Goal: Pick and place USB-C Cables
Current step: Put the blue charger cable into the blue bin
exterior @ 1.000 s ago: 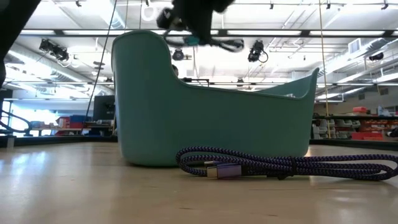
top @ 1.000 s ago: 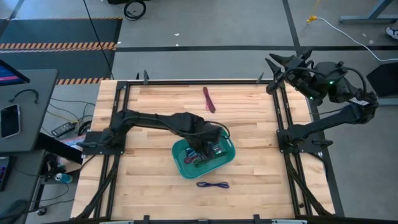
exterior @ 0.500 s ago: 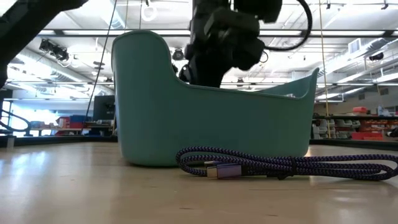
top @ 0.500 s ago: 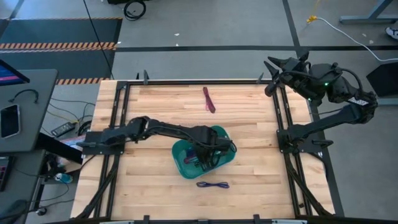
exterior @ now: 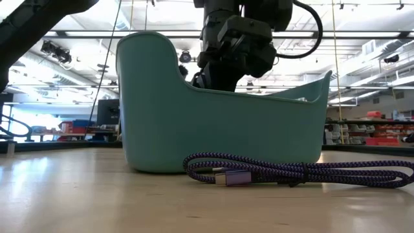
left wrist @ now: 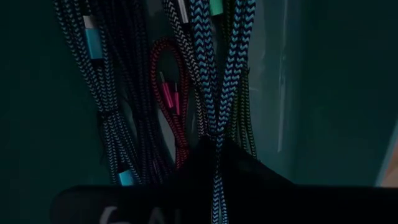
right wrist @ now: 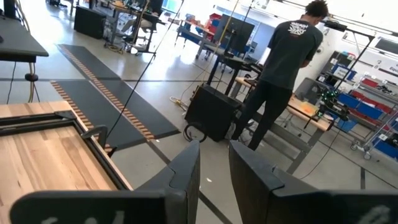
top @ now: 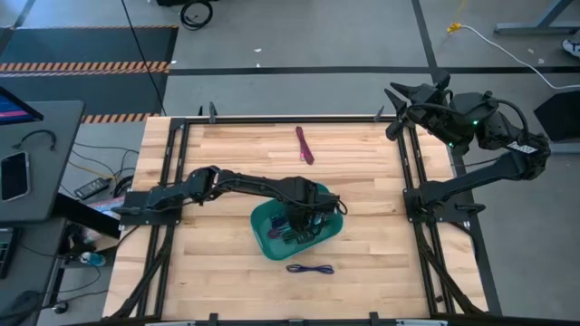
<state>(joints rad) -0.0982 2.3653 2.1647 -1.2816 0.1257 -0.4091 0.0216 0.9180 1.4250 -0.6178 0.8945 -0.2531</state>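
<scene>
A teal bin point(top: 265, 241) point(exterior: 220, 129) stands in the middle of the table, toward its near edge. Inside lie several bundled USB-C cables: teal point(left wrist: 99, 74), red point(left wrist: 171, 93) and green point(left wrist: 245, 124). My left gripper point(top: 304, 223) point(left wrist: 214, 148) reaches down into the bin, shut on a blue braided cable point(left wrist: 214, 68). A maroon cable point(top: 304, 145) lies on the table toward the far edge. A purple cable point(top: 310, 269) point(exterior: 291, 173) lies in front of the bin. My right gripper point(right wrist: 214, 171) is raised beyond the table's far right corner, open, holding nothing. My left gripper pinches the blue cable between its two fingers where two of its strands run together point(left wrist: 215, 138). The fingers come from above, pointing down into the bin. The cable's strands spread out below the fingers, over the other cables on the bin's floor.
The bin's tall wall point(exterior: 145, 97) stands on its left side in the low view. Black frame rails point(top: 172, 181) run along the table's left and right sides. A person point(right wrist: 283, 74) stands in the room beyond the table, facing away.
My left gripper has sunk from above the bin's rim down into the bin and has rolled about its own axis, carrying the blue cable with it. It has stayed shut. The right arm has kept still.
</scene>
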